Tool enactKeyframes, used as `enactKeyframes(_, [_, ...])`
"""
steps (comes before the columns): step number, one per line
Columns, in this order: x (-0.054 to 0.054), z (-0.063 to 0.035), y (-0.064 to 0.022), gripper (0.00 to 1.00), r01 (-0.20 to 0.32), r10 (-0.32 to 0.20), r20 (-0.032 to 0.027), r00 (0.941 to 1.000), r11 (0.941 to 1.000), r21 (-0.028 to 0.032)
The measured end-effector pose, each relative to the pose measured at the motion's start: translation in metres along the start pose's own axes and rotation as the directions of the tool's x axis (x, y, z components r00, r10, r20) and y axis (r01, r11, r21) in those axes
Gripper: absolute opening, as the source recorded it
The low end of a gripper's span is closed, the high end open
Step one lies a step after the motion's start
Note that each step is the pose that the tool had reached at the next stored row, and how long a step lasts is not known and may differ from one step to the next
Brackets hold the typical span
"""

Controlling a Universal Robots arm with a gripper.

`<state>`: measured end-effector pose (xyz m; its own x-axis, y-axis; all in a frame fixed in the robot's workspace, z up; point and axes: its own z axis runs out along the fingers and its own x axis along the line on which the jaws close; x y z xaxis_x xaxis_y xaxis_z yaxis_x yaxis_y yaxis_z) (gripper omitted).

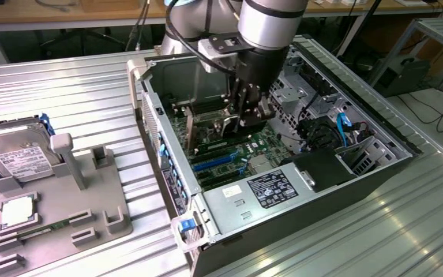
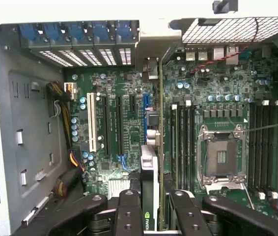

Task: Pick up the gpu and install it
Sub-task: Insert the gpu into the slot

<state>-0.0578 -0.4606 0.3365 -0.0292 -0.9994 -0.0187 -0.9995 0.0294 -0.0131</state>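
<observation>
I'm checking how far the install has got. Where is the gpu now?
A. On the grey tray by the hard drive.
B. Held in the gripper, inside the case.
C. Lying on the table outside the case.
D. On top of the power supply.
B: the gripper clamps the gpu edge-on over the motherboard, inside the case.

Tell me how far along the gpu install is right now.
Done: the gpu is off the grey parts tray, where the hard drive lies. In hand: the end effector grips the card edge-on inside the computer case, over the motherboard's expansion slots. Left: it is not released, and I cannot tell whether it is seated.
</observation>
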Motion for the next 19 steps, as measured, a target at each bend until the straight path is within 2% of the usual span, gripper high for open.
enactKeyframes(1, [0.001, 0.0172, 0.0080, 0.27, 0.000, 0.000, -0.0001, 1.0000, 1.0000, 0.0000])
enactKeyframes(2, [0.001, 0.0232, 0.0120, 0.27, 0.000, 0.000, 0.0002, 1.0000, 1.0000, -0.0001])
enactKeyframes(4, [0.001, 0.0306, 0.0133, 0.27, 0.001, -0.001, 0.0001, 1.0000, 1.0000, 0.0014])
enactKeyframes(5, [0.001, 0.0313, 0.0134, 0.27, 0.003, -0.003, 0.0002, 1.0000, 0.9999, 0.0145])
enactKeyframes(6, [0.001, 0.0334, 0.0140, 0.27, 0.006, -0.006, 0.0008, 1.0000, 0.9998, 0.0205])
enactKeyframes(8, [0.001, 0.0444, 0.0176, 0.27, 0.012, -0.012, 0.0016, 0.9999, 0.9997, 0.0200])
enactKeyframes(14, [0.000, 0.0468, 0.0201, 0.27, 0.021, -0.021, 0.0019, 0.9998, 0.9996, 0.0199])
enactKeyframes(19, [0.000, 0.0550, 0.0202, 0.27, 0.021, -0.021, 0.0020, 0.9998, 0.9996, 0.0199])
